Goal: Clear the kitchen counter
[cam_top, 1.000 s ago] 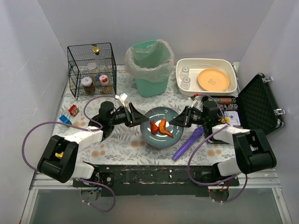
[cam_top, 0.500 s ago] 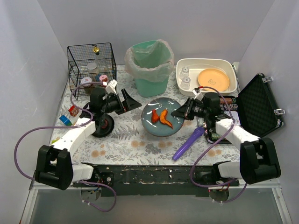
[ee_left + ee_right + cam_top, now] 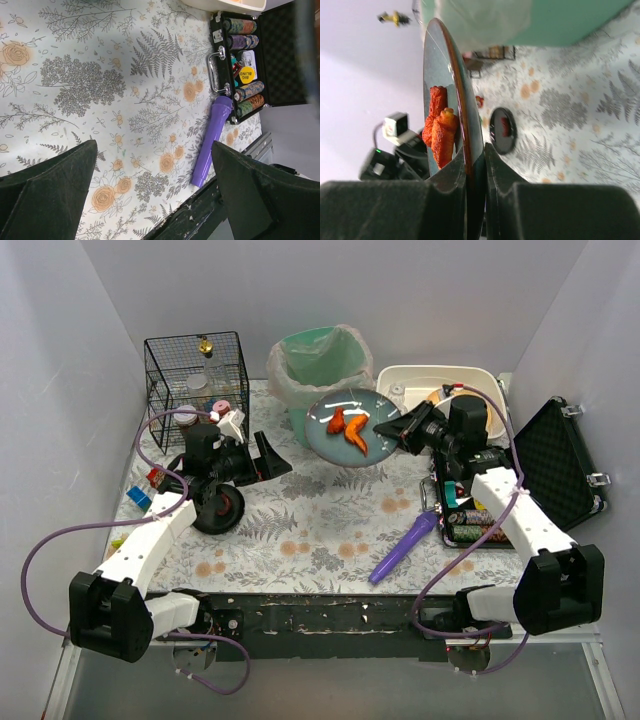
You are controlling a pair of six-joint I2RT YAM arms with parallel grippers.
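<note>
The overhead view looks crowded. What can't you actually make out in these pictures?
Green bin: its bottom, top view, partly hidden by the plate held in front.
White basin: contents mostly covered by the right gripper, top view.
Wire cage: jar labels too small, top view.
Black case: cut off by the left wrist view's edge.

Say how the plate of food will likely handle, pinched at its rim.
The plate looks glazed and stiff, so probably slippery. Held only at its rim by the right pincer, it could droop or slip. The orange food lies loose and may slide if tilted.
</note>
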